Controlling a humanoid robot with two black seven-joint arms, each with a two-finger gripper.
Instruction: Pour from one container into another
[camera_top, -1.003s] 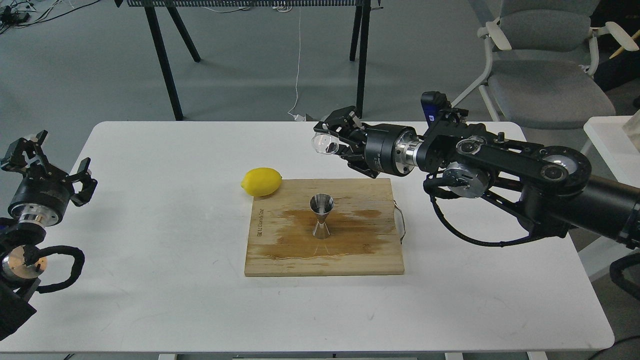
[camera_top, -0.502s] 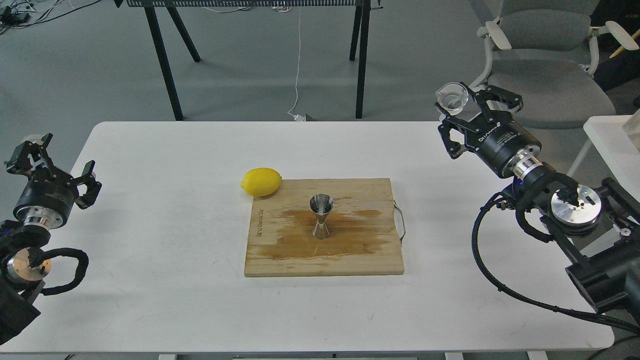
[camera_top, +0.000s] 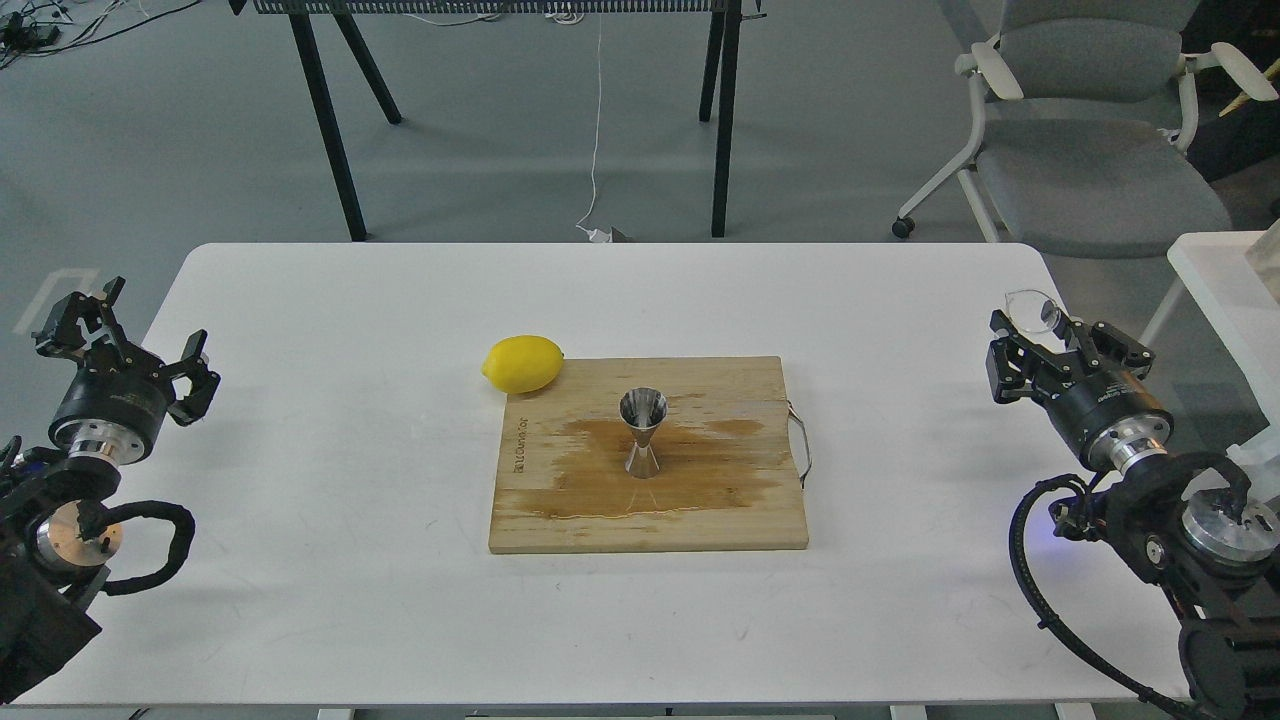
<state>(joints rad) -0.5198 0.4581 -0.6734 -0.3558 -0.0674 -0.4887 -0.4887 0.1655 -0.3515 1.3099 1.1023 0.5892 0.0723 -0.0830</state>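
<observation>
The steel jigger (camera_top: 643, 430) stands upright in the middle of the wooden cutting board (camera_top: 740, 520), on a wet brown stain. My right gripper (camera_top: 1052, 330) is over the table's right edge, far to the right of the board. It is shut on the small clear cup (camera_top: 1030, 309), which sits at its fingertips and looks tilted. Whether the cup holds any liquid cannot be made out. At the table's left edge my left gripper (camera_top: 132, 342) is open, with nothing between its fingers.
A yellow lemon (camera_top: 522, 363) lies on the board's far left corner. A metal handle (camera_top: 801, 443) sticks out from the board's right side. A grey office chair (camera_top: 1090, 150) and black table legs (camera_top: 330, 120) stand beyond the table.
My right arm has swung the clear cup away from above the board, first up and right, then down to the table's right edge. The left gripper drifted slightly right and lower.
</observation>
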